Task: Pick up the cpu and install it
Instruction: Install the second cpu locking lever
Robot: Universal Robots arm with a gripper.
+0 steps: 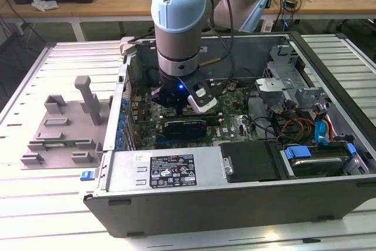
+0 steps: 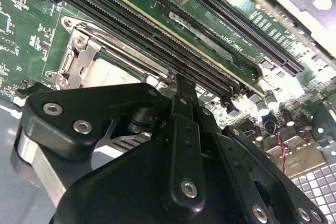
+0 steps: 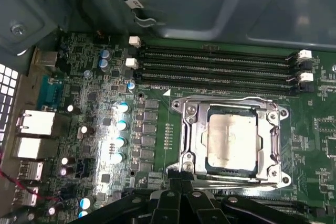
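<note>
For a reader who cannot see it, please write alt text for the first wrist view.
A silvery square cpu lies inside the metal socket frame on a green motherboard, seen from above. Black memory slots run beside the frame, and small capacitors stand near the rear ports. The dark gripper shows at the picture's edge, close to the frame.

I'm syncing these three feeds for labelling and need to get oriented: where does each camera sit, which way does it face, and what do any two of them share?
Exterior view: off the arm, above and outside the open computer case, looking down into it; the arm's wrist and gripper show over the motherboard.
First wrist view: on the arm, facing the motherboard; the cpu lies in its socket frame, gripper linkage at the edge.
Second wrist view: on the arm, close and oblique across the board; the black gripper body in the foreground.
Both wrist views share the cpu, socket and memory slots.
</note>
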